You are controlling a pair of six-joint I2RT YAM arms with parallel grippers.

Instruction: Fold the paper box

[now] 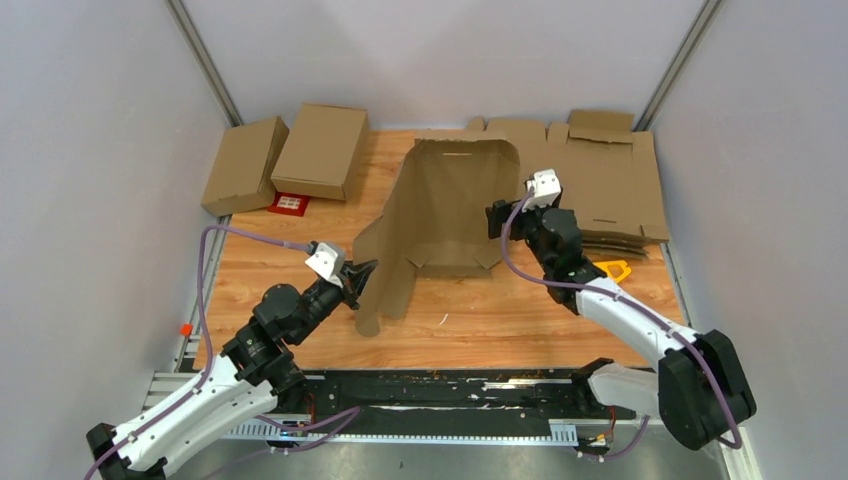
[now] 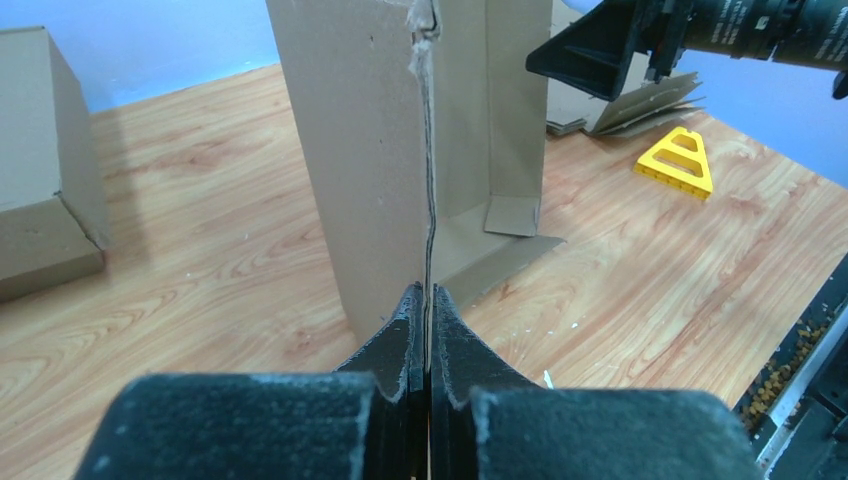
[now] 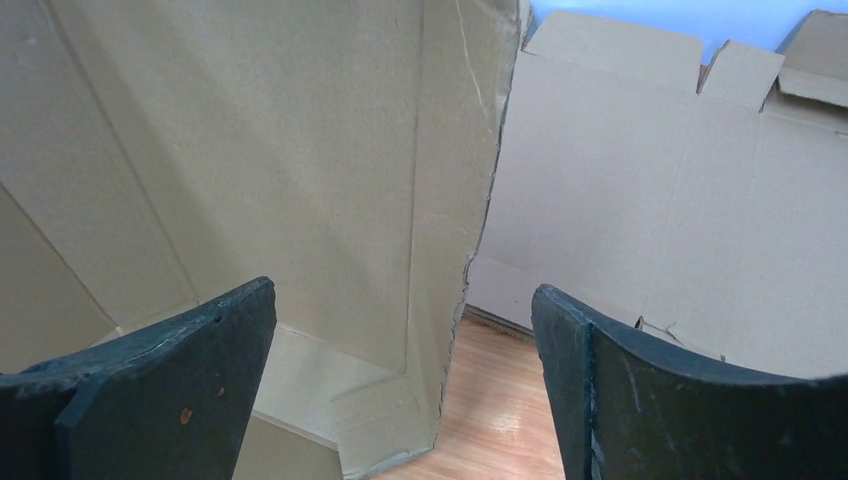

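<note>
The paper box [image 1: 450, 205] stood half-folded on the desk [image 1: 520, 320]. It looked light, thin and easy to bend. The left end effector [image 2: 428, 300] pinched its near flap. The right end effector [image 3: 400, 300] was spread wide by the tall side wall, probably a good place to grab.
</note>
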